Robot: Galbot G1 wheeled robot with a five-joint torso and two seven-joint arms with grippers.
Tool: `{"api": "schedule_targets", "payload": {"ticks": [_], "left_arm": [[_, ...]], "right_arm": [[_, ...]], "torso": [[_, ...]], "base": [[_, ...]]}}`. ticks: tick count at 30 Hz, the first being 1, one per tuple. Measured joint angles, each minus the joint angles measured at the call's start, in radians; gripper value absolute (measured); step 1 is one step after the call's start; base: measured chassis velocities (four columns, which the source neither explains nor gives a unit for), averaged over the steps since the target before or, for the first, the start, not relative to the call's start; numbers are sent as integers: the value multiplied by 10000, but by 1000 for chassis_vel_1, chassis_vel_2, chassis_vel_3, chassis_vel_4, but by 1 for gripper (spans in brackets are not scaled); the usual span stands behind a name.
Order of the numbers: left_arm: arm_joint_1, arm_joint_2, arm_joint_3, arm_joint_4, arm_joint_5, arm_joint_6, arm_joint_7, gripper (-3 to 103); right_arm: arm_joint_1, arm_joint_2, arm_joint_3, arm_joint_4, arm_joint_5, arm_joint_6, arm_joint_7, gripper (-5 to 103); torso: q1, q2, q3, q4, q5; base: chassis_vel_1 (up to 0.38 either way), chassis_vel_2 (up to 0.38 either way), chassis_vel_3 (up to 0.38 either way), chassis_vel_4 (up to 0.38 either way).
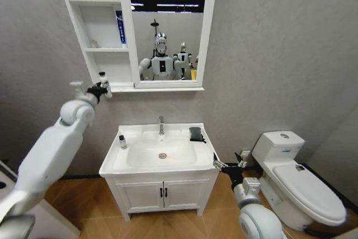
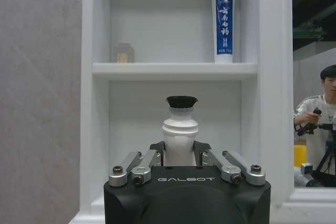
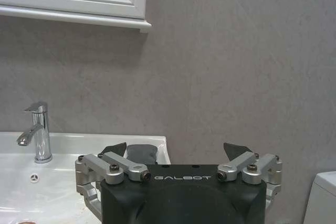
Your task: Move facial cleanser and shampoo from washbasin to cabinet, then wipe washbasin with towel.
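- White bottle [image 2: 180, 132] with black cap: clamped upright in left gripper [image 2: 180, 156], held in front of the cabinet's [image 1: 100, 48] lowest shelf niche.
- Towel [image 1: 196, 134]: on washbasin [image 1: 159, 152] back right corner.
- Right gripper [image 3: 178, 156]: fingers spread open, beside washbasin's right edge.

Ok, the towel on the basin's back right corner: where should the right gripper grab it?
Judging by its pose, the towel lies flat and folded on the washbasin rim. Pinch its near edge from above; the wall blocks the back. The open right gripper waits at the front corner.
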Motion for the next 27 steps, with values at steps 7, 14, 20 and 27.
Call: {"api": "schedule_targets", "payload": {"ticks": [7, 14, 20, 27], "left_arm": [[-1810, -899, 941, 2779, 425, -194, 999, 29], [-2529, -1518, 1077, 4695, 1093, -295, 1964, 29], [-3127, -2032, 869, 6402, 1510, -790, 2369, 29], [-3252, -2300, 770, 6828, 1882, -984, 2372, 29]], "right_arm": [[12, 109, 26, -119, 0, 131, 81, 100], [2, 155, 96, -174, -4, 163, 75, 100], [-4, 178, 93, -194, -8, 204, 66, 100], [-21, 183, 77, -229, -23, 285, 58, 100]], "torso": [[1, -1, 1, 0, -4], [0, 0, -1, 3, -3], [-1, -1, -1, 2, 0], [-1, -1, -2, -1, -1]], "base": [[0, 0, 0, 0], [0, 0, 0, 0], [0, 0, 0, 0], [0, 0, 0, 0]]}}
